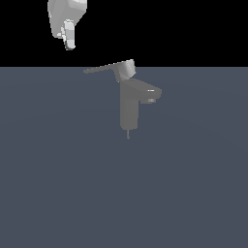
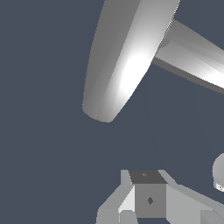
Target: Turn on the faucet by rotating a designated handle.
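The grey faucet point(image 1: 129, 107) stands upright in the middle of the exterior view, its stubby spout point(image 1: 151, 94) pointing to that view's right. On its blocky cap point(image 1: 125, 70) lies the handle point(image 1: 102, 68), a thin flat lever reaching toward the exterior view's left. My gripper point(image 1: 69, 39) hangs above and to the left of the lever's tip, clear of it, fingers pointing down and shut on nothing. In the wrist view the handle point(image 2: 124, 61) shows as a wide rounded blade beyond my gripper point(image 2: 141, 197), with a grey bar of the faucet point(image 2: 197, 61) beside it.
The faucet stands on a flat dark blue-grey floor point(image 1: 58, 184). A black background fills the space behind and above it. A small rounded pale shape point(image 2: 219, 173) shows at the edge of the wrist view; I cannot tell what it is.
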Action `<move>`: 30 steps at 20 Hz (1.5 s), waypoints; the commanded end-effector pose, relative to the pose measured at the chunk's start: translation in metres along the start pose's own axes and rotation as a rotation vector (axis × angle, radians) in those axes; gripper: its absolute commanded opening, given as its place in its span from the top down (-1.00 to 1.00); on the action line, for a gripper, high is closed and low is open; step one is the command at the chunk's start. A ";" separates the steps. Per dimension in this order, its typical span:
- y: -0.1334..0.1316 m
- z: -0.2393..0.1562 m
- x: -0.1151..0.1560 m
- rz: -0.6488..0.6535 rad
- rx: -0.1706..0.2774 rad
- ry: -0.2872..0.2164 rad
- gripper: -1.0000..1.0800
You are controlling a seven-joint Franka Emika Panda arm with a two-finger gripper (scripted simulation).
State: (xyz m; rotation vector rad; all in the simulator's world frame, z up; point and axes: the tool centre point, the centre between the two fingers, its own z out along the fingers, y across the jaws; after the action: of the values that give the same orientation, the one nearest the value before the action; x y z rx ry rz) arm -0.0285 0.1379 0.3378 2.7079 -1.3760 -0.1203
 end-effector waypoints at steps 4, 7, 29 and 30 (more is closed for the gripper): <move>-0.030 0.020 0.021 0.123 -0.021 -0.011 1.00; -0.044 0.030 0.034 0.187 -0.032 -0.018 1.00; -0.082 0.063 0.081 0.390 -0.065 -0.041 1.00; -0.082 0.063 0.081 0.389 -0.065 -0.041 1.00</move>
State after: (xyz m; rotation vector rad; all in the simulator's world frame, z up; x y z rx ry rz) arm 0.0777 0.1169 0.2625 2.3428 -1.8433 -0.1854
